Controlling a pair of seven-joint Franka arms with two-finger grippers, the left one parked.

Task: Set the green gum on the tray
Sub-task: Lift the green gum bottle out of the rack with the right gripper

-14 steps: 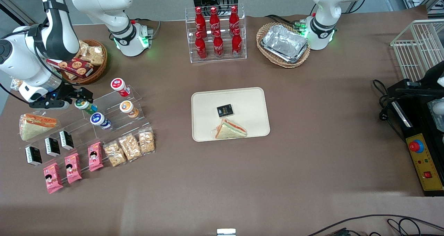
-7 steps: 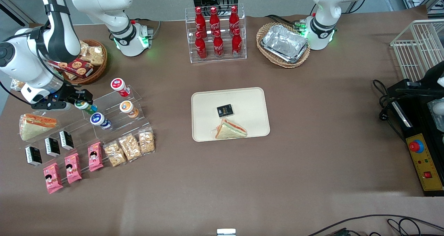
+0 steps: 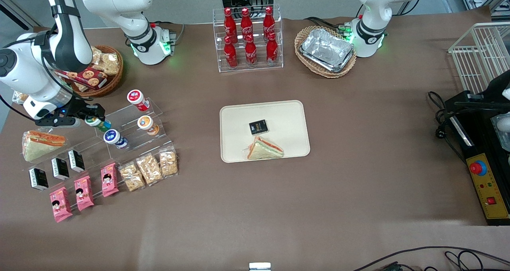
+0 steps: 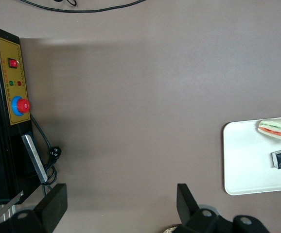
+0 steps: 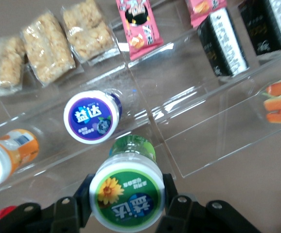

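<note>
The green gum [image 3: 97, 122], a green jar with a white lid and green-rimmed label, lies on its side on the clear stepped shelf [image 3: 127, 119] at the working arm's end of the table. My gripper [image 3: 94, 117] is shut on it. In the right wrist view the gripper [image 5: 127, 198] has a black finger pressed on each side of the green gum's [image 5: 127, 194] lid. The cream tray [image 3: 287, 111] lies at the table's middle, far from the gripper, holding a sandwich [image 3: 265, 148] and a black packet [image 3: 258, 126]. One end of the tray [image 4: 237, 160] shows in the left wrist view.
Beside the green gum lie a blue-lidded jar [image 3: 112, 137], an orange jar [image 3: 146, 124] and a red jar [image 3: 137, 98]. Nearer the camera are snack packs [image 3: 149, 168], pink packets [image 3: 83, 192] and black cartons [image 3: 59, 168]. A cola rack [image 3: 248, 38] and a foil-tray basket [image 3: 326, 50] stand farther back.
The gripper has closed on the green gum. Nothing else has moved.
</note>
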